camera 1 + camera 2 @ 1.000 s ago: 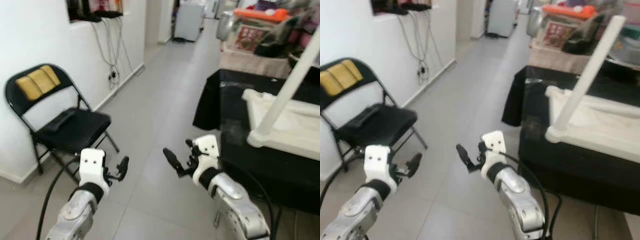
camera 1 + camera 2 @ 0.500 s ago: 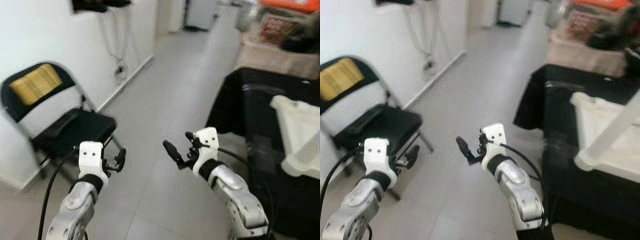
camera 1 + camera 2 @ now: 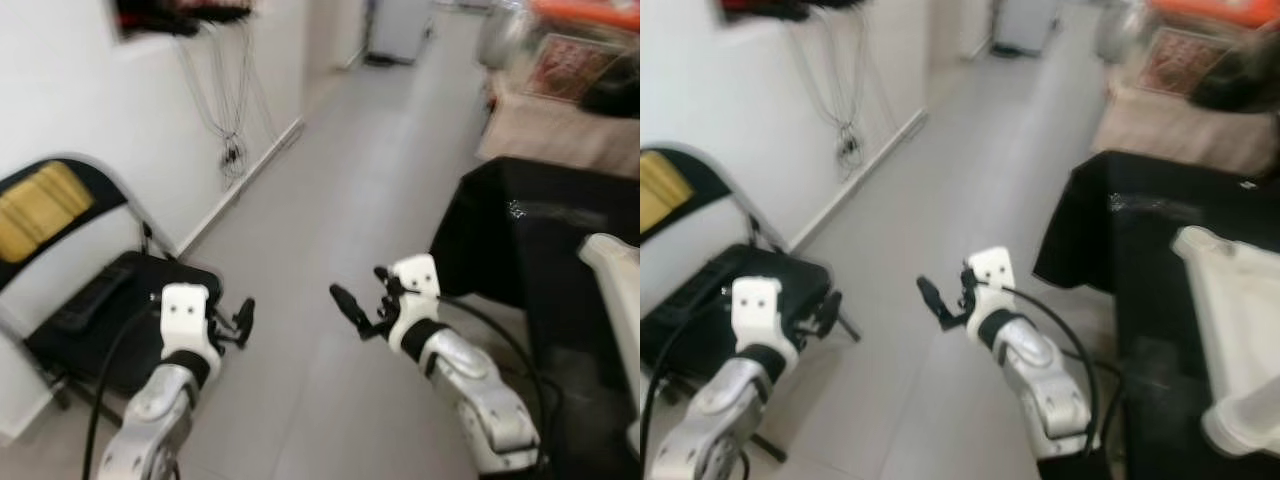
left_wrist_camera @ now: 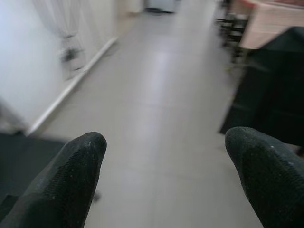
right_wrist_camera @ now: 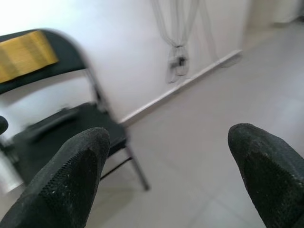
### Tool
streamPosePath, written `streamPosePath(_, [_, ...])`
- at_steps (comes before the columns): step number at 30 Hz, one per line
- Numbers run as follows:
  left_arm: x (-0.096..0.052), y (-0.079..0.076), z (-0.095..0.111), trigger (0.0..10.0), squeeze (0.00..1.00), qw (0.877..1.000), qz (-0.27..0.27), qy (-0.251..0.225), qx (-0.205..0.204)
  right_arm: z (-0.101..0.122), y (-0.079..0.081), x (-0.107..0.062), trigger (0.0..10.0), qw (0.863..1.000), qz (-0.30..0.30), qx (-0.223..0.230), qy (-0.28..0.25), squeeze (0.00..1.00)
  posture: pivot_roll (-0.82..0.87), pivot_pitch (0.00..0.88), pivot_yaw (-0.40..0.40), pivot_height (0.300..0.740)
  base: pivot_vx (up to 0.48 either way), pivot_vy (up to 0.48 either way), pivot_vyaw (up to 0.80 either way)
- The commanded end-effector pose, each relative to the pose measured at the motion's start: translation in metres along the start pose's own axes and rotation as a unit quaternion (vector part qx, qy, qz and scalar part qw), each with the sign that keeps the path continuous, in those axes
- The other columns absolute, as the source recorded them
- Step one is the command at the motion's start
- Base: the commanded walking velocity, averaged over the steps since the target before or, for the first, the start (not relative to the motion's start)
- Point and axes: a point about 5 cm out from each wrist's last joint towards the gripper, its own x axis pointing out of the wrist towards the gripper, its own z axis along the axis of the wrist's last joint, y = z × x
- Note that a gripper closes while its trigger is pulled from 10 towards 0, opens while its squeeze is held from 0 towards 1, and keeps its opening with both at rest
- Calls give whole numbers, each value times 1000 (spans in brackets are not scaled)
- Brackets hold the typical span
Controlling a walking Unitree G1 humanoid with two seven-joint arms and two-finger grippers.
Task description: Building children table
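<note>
An upturned white children's table top (image 3: 1232, 330) lies on a black-draped table (image 3: 530, 250) at my right; just its near corner is in view. Both arms are raised over the grey floor, away from it. My left gripper (image 3: 243, 322) is open and empty, beside a black folding chair (image 3: 100, 320). My right gripper (image 3: 358, 298) is open and empty too, left of the black cloth. In the left wrist view the fingertips (image 4: 71, 180) stand wide apart over bare floor. In the right wrist view the fingertips (image 5: 78, 175) frame bare floor, with the chair off to the left.
The folding chair has a yellow back pad (image 3: 30, 215) and stands against the white wall on my left. Cables (image 3: 225, 100) hang down that wall. A grey tiled corridor (image 3: 370, 170) runs ahead. Cluttered boxes (image 3: 560, 70) sit at the far right.
The whole picture has shifted, so the camera moved: the white table top now sits at the right edge and its upright leg has left the view. Both grippers keep the same open pose.
</note>
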Motion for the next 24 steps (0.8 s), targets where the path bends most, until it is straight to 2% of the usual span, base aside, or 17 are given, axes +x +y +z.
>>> streamPosePath(1, [2, -9, 1, 10000, 0, 1000, -18, -4, 0, -2, -10, -5, 10000, 1000, -18, -1, 7, 0, 46, 37, -70, 740, 480, 0, -800])
streamPosePath(6, [2, -9, 1, 10000, 0, 1000, -18, -4, 0, -1, -10, -5, 10000, 1000, -17, 8, -2, 0, 46, 38, -71, 740, 480, 0, -669])
streamPosePath(24, [1, -8, -2, 10000, 0, 1000, -19, -3, 1, -3, -6, -6, 10000, 1000, -8, 7, -3, 0, 43, 20, -65, 740, 480, 0, 0])
